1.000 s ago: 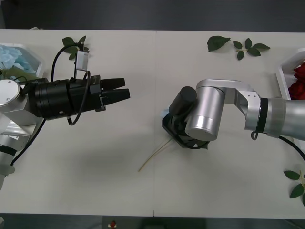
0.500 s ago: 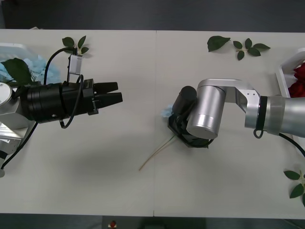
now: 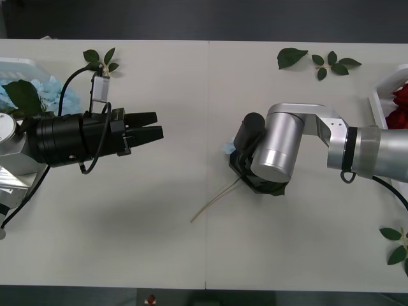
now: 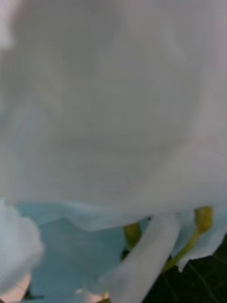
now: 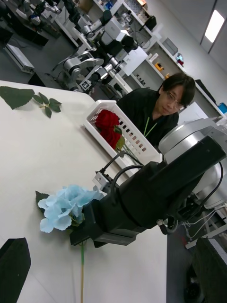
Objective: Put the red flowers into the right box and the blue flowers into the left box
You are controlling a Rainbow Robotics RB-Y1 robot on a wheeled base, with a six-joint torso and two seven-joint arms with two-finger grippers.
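Observation:
One of the blue flowers (image 3: 228,148) lies at mid-table, its pale stem (image 3: 213,203) trailing toward the front edge. My right gripper (image 5: 87,234) is down on it, closing where the head (image 5: 66,206) meets the stem; in the front view the right wrist (image 3: 274,153) covers the fingers. Petals press close to the camera in the right wrist view. My left gripper (image 3: 158,125) hovers open and empty left of centre, pointing at the flower. More blue flowers (image 3: 60,95) lie in the left box (image 3: 19,62). The red flowers (image 3: 400,108) sit in the right box (image 3: 380,105).
Loose leaf sprigs lie at the back left (image 3: 100,58), back right (image 3: 292,57) (image 3: 335,64) and front right (image 3: 396,245). The right box has a slotted side (image 5: 135,139). Bare tabletop stretches between the two arms and along the front.
My left arm has shifted slightly left, and more of the left box's flowers show. My right arm has shifted slightly right, and the blue flower's stem has moved with it.

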